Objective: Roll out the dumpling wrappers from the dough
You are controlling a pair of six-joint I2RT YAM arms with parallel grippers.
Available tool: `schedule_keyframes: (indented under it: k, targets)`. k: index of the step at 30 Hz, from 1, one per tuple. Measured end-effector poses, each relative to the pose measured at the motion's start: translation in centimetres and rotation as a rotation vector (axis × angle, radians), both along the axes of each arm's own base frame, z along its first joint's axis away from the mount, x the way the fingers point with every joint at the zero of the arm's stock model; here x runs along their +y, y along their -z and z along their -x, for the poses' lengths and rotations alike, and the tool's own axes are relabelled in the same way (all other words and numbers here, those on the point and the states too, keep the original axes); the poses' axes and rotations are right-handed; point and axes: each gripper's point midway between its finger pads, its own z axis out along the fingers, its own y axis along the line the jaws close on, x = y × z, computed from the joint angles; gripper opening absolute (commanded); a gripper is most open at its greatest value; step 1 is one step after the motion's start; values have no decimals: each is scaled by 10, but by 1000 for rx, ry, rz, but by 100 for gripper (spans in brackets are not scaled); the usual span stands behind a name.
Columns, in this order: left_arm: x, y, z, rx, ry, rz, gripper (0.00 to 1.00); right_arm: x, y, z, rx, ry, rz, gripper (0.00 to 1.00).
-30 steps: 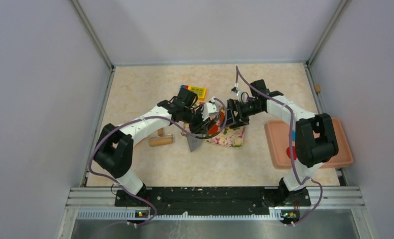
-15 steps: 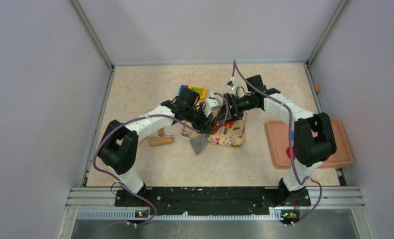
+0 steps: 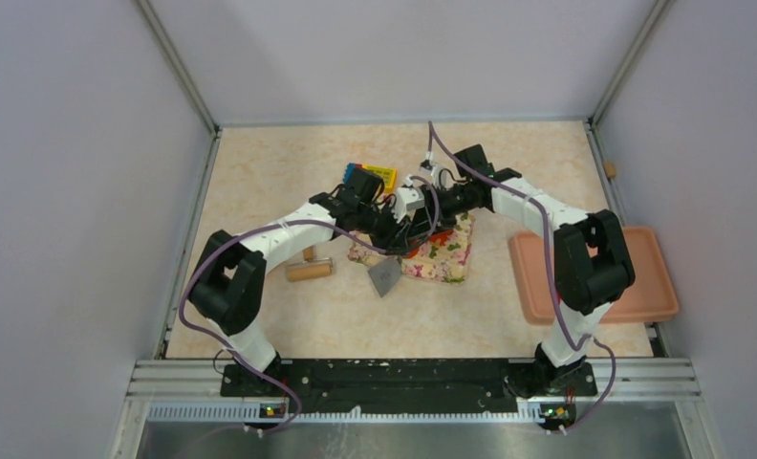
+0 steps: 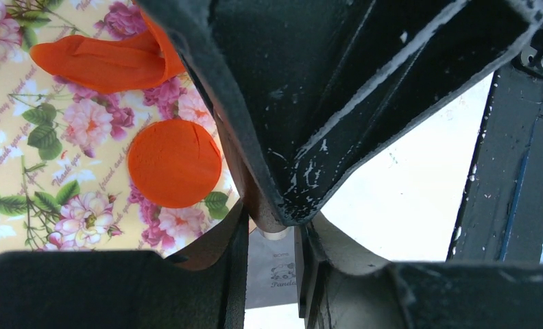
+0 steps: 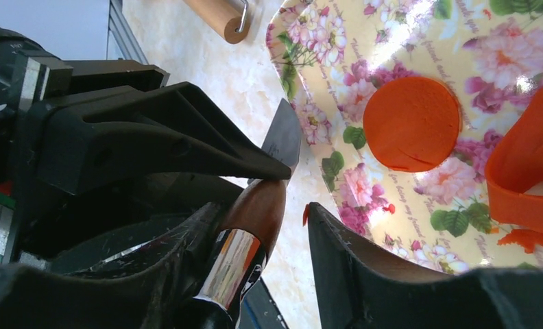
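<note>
A robotics lab cell, folks: plain grey partition walls (image 3: 78,191) on aluminium posts (image 3: 179,67) box in the beige marbled surface (image 3: 260,163) around the left pincer (image 3: 400,234), with a black mounting plate (image 3: 394,378) and slotted aluminium rail (image 3: 403,411) well in front of it.

Orange wrapper (image 4: 174,163); yellow mat (image 4: 22,199) w/ pink flowers; peach tray (image 3: 654,279).

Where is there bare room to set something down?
Free: the tabletop strip along the back wall beyond the yellow box, and the near strip between floral mat and base rail. Crowded: the mat, where left gripper and right gripper meet, rolling pin alongside.
</note>
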Motion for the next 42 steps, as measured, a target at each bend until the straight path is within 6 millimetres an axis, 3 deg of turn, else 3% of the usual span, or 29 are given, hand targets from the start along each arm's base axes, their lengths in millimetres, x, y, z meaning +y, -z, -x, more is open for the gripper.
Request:
schedule_keyframes:
  k: [4, 9, 12, 13, 17, 21, 25, 29, 31, 34, 42]
  targets:
    - [0, 0, 0, 0, 0, 0, 2, 1, -1, 0, -2, -3, -2, 44]
    - [0, 0, 1, 2, 0, -2, 2, 3, -2, 1, -4, -13, -11, 24]
    - [1, 1, 2, 13, -5, -6, 4, 3, 1, 1, 0, -15, -9, 6]
    - [1, 1, 2, 17, -8, -9, 9, 3, 1, 1, 2, -16, -9, 0]
    - [2, 2, 1, 16, -17, -16, 40, 3, 2, 1, -4, -20, -10, 0]
    - [7, 0, 2, -3, -11, -32, 52, -3, 2, -2, -2, -9, -10, 0]
    - [25, -28, 2, -53, -33, -21, 58, -27, -10, -12, 5, 42, -39, 0]
    - [55, -68, -11, -156, -139, 17, 60, -68, -33, -20, -31, 135, -76, 0]
    - [70, -75, -20, -183, -215, 3, 60, -89, -45, -21, -56, 191, -86, 0]
    - [83, -62, -37, -158, -336, -46, 58, -110, -57, -19, -108, 245, -79, 0]
    - [126, 18, -70, 112, -742, -196, 55, -143, -50, -3, -240, 382, 35, 0]
